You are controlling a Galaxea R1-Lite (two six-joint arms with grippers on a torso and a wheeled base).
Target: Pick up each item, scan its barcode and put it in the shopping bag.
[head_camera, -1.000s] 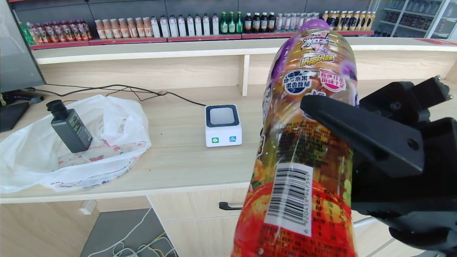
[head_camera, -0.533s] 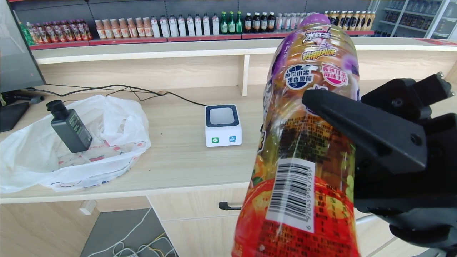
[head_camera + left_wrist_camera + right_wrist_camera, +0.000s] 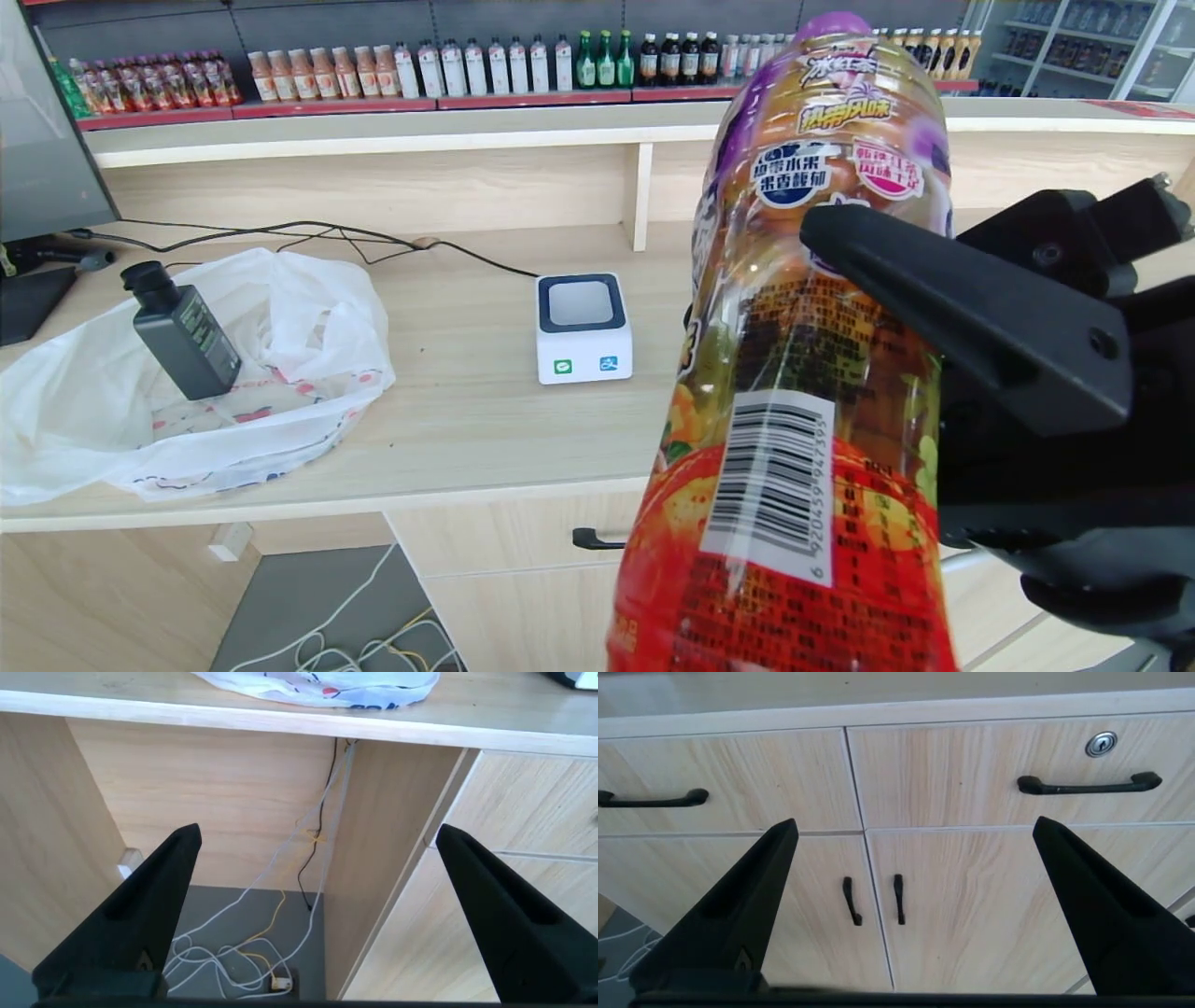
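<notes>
A big drink bottle (image 3: 794, 485) with a red-orange label and purple cap is held up close in the head view, barcode facing me. My right gripper (image 3: 840, 271) is shut on its middle; one black finger (image 3: 962, 308) crosses the front. The white scanner box (image 3: 583, 326) sits on the counter behind and to the left of it. At the left, a white shopping bag (image 3: 308, 373) lies open with a dark grey bottle (image 3: 184, 334) resting on it. My left gripper (image 3: 318, 859) hangs open and holds nothing, below the counter edge, under the bag (image 3: 318, 686).
Black cables (image 3: 308, 233) run along the back of the wooden counter (image 3: 467, 420). A dark monitor (image 3: 42, 140) stands at the far left. Drawers with black handles (image 3: 1088, 784) and cabinet doors (image 3: 971, 924) lie below. Loose cables (image 3: 243, 952) lie on the floor.
The bottle and my right gripper have risen a little and shifted slightly right. The bag, the dark bottle and the scanner have not moved.
</notes>
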